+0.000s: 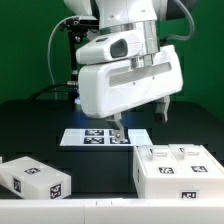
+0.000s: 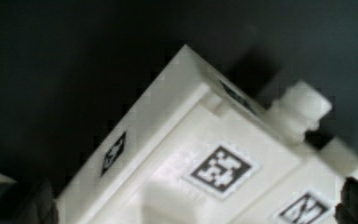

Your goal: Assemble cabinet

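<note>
While the fingers (image 1: pixel 120 125) hang spread wide and empty over the table (image 1: pixel 30 130), the box (image 1: pixel 175 170) stands just below them, toward the exterior view's right. The wrist view shows its long axis slantwise. Two cabinet parts show, the box and a second piece (image 1: pixel 35 178) well apart. There is one marker board (image 1: pixel 105 137).

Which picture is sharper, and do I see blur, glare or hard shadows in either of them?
Exterior view: sharp enough and evenly lit; the tags on the marker board show clearly, and there is no strong glare on the black table. Wrist view: soft and blurred; the cabinet piece looks pale and washed out, and its tags have smeared edges.
</note>
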Robot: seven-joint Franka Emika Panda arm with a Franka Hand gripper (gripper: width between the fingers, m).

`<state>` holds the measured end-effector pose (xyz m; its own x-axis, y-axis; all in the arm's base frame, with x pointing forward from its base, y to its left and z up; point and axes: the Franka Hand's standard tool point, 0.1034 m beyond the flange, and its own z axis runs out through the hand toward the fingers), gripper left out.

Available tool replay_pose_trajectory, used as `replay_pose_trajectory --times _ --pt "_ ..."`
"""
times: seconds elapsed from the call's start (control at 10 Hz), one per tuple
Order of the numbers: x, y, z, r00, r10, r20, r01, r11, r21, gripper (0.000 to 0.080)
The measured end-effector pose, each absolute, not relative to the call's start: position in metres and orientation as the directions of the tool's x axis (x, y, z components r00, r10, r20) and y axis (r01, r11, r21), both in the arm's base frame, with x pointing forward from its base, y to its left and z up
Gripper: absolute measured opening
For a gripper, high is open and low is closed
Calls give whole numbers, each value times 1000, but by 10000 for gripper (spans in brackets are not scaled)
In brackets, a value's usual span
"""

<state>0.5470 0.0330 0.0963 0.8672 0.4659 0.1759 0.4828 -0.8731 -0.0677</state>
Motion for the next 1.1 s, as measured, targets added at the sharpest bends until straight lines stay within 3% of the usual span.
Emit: replay_pose_trajectory --times 0.1,0.3,0.6,0.8,1.1 --pt "541 37 98 925 328 190 348 -934 -80 796" --pt "531 46 85 965 66 253 98 -988 -116 796" --pt "530 46 84 970 68 234 98 -988 -122 796" --pt "520 61 81 963 -34 266 2 -991 -134 796" --pt "507 76 57 945 -43 324 -4 -993 -120 796"
